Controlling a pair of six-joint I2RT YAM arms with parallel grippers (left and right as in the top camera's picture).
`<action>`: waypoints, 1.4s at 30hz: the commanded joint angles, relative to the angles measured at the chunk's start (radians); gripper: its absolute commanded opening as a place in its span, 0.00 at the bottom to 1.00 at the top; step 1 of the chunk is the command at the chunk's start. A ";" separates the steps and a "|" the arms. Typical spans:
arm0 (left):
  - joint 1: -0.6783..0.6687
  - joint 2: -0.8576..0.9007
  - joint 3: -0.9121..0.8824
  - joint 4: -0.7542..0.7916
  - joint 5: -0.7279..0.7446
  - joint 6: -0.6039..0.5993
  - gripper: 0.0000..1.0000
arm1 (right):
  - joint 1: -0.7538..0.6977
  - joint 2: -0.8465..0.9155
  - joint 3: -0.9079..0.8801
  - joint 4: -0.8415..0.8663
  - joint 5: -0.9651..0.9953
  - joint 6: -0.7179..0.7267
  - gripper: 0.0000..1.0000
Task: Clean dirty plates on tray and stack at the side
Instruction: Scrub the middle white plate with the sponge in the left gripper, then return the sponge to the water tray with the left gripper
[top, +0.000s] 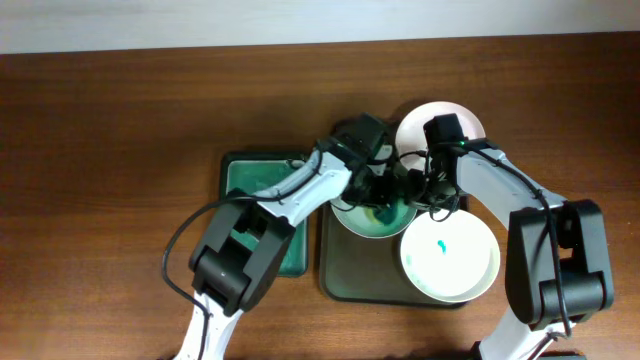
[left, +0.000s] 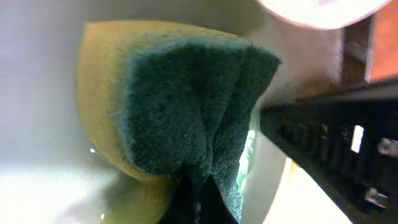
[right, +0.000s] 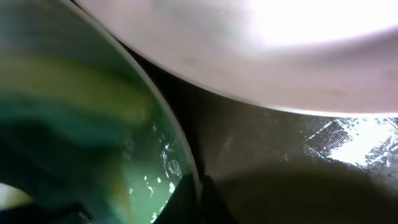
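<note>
The green-tinted plate (top: 362, 228) lies on the dark tray (top: 345, 285), directly under both claws. The left claw (top: 386, 203) pinches a folded sponge (left: 186, 106), yellow with a green scouring face, against the plate's wet middle. The right claw (top: 428, 196), just beside the left one, is pressed together on that plate's rim. Below the right claw in the overhead view, a second plate (top: 465, 275) with a small teal smear shares the tray. Above it a third plate (top: 416, 124) rests on the dark tray, partly hidden by the arm. A bright green tray (top: 250, 180) lies on the left claw's outer side.
</note>
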 joint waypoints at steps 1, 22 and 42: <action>-0.048 0.056 0.004 -0.011 0.151 0.058 0.00 | 0.002 0.018 -0.013 0.000 0.029 0.006 0.04; -0.003 0.045 0.169 -0.274 -0.222 -0.003 0.00 | 0.002 0.018 -0.013 -0.001 0.029 0.006 0.04; 0.292 -0.291 0.080 -0.642 -0.642 -0.007 0.00 | 0.002 0.018 -0.013 -0.005 0.029 0.002 0.04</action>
